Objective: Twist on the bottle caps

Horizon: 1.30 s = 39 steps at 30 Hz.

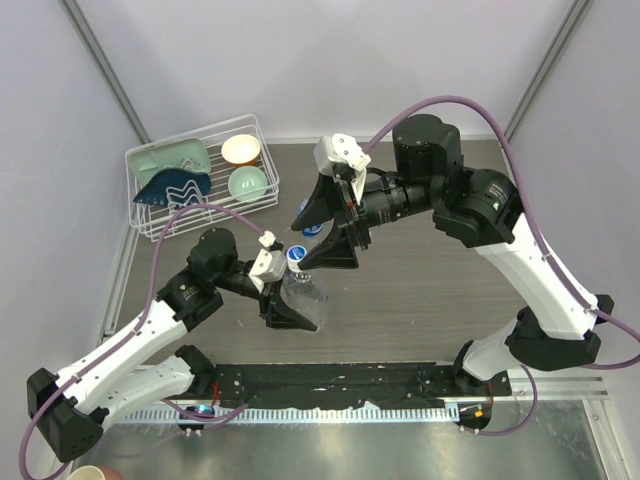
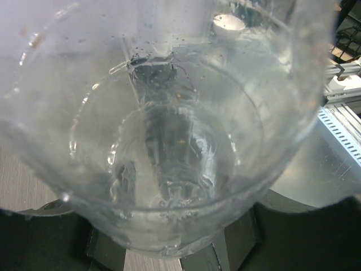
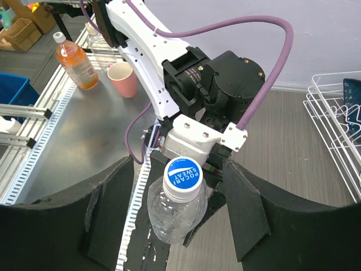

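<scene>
Bottle: a clear, unlabelled bottle is held up over the middle of the desk, its neck turned toward the right arm so the top can be reached.
Left end effector: the left end effector is closed around the bottle's body, which looks meant to stop it spinning.
Cap: a blue and white cap sits on the neck; how far it is threaded, I cannot tell.
Right end effector: the right end effector is parted, with 1 finger on each side of the cap and a gap at both. It holds nothing and looks lined up to pinch and twist.
Rack: a wire rack with 2 bowls stands at the back left, well apart.
</scene>
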Motion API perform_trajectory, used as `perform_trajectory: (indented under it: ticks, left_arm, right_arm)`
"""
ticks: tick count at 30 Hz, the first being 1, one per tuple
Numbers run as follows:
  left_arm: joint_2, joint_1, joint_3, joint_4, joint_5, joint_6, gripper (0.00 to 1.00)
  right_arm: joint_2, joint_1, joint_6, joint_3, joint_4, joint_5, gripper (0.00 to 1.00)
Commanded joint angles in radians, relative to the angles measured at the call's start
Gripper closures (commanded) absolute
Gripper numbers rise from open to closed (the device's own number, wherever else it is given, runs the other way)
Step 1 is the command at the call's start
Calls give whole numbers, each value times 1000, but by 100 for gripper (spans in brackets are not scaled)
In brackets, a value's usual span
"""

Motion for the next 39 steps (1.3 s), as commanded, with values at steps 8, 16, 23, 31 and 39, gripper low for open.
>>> perform_trajectory:
  ticks: [8,16,23,31,39]
  left_arm:
    - [-3,6,39,17,3,-6,100]
    - [-6,12,43,21,-3,-8,100]
    - [-6,20,42,43,-35,-28,100]
    - [-14,25,37,41,-46,-28,100]
    - [-17,29,36,58,-95,-34,100]
  right_arm:
    - [21,-1,9,0,56,-49,32]
    - [30,-1,20,-30,57,-74,36]
    - [-2,-2,43,-83,91,-77,41]
    - [-11,-1,55,-92,106,-80,68]
    - [-25,-1,66,-156,88,21,89]
